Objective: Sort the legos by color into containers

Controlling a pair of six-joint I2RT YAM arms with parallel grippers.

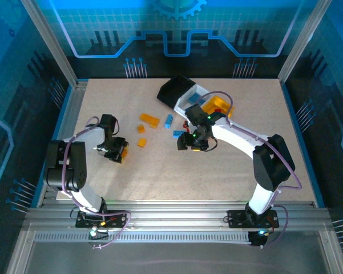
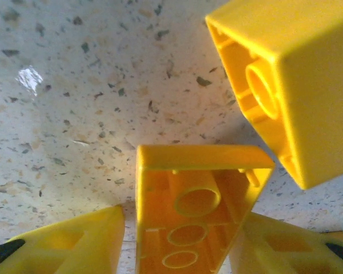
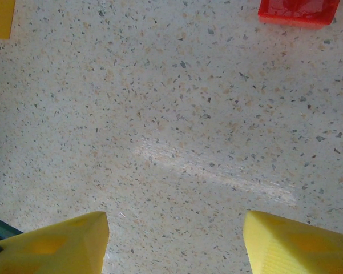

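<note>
Left wrist view: the left gripper [image 2: 181, 220] stands narrow around a yellow plastic lego brick [image 2: 194, 194] with its hollow underside showing, perhaps touching it; I cannot tell if it grips. A second yellow plastic brick [image 2: 297, 85] lies just beside. The right gripper [image 3: 176, 222] gapes wide over the speckled tabletop [image 3: 177, 114].

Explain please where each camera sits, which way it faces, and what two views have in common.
Top external: above and behind the arms, looking down on the table; shows left gripper and right gripper.
Left wrist: on that wrist, facing down, close on a yellow brick between its fingers.
Right wrist: on that wrist, facing down on bare table between open fingers; red brick at the edge.
Shared: top and left wrist views both show that yellow brick.
</note>
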